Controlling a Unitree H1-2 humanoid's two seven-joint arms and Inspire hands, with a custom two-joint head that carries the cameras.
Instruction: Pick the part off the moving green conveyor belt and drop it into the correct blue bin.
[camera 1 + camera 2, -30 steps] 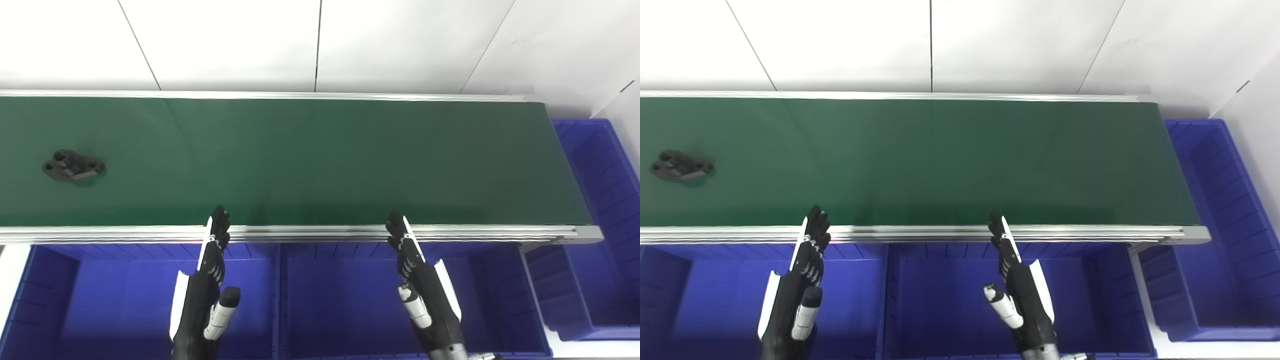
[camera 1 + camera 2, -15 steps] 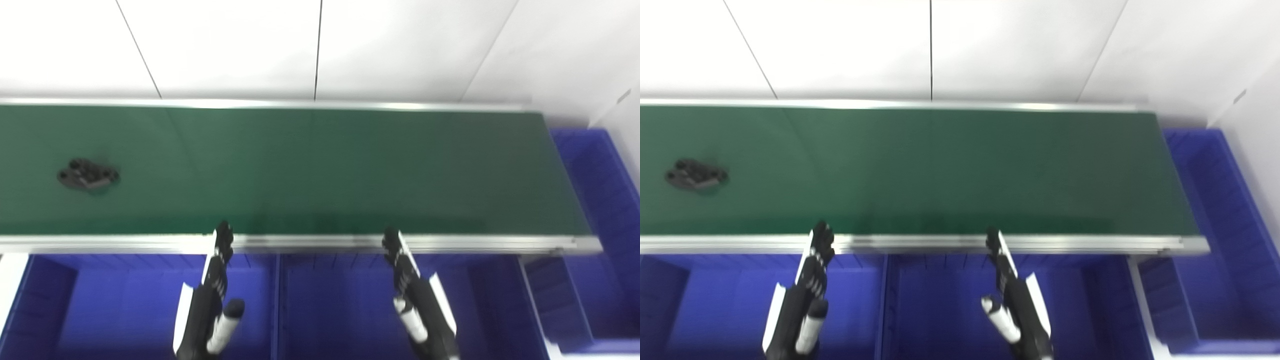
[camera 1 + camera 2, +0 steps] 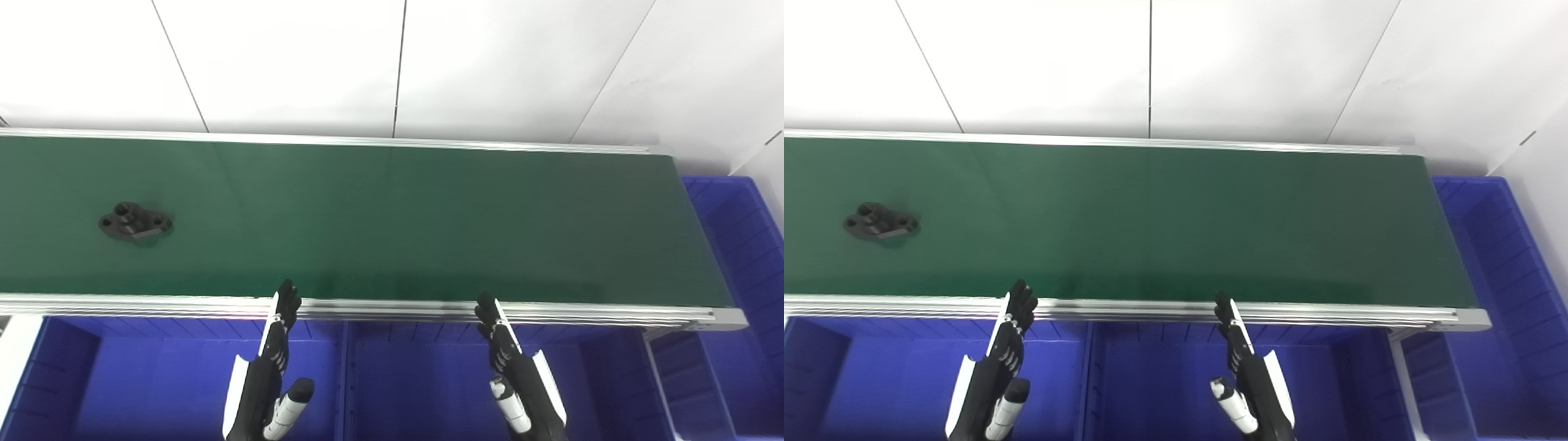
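A black flanged part (image 3: 135, 222) with a raised round boss and holes at both ends lies on the green conveyor belt (image 3: 392, 220), far to the left. My left hand (image 3: 269, 373) hovers open over the blue bins below the belt's near rail, fingers straight and reaching toward the rail. My right hand (image 3: 517, 380) is open in the same flat pose further right. Neither hand touches the part, which lies well left of and beyond the left hand.
A row of blue bins (image 3: 153, 373) runs under the belt's near aluminium rail (image 3: 392, 306), split by a divider (image 3: 341, 380). Another blue bin (image 3: 744, 245) sits past the belt's right end. A white tiled wall stands behind.
The camera has tilted, so the whole scene sits lower in the picture. The part has travelled a little rightward along the belt. Both hands keep the same open pose.
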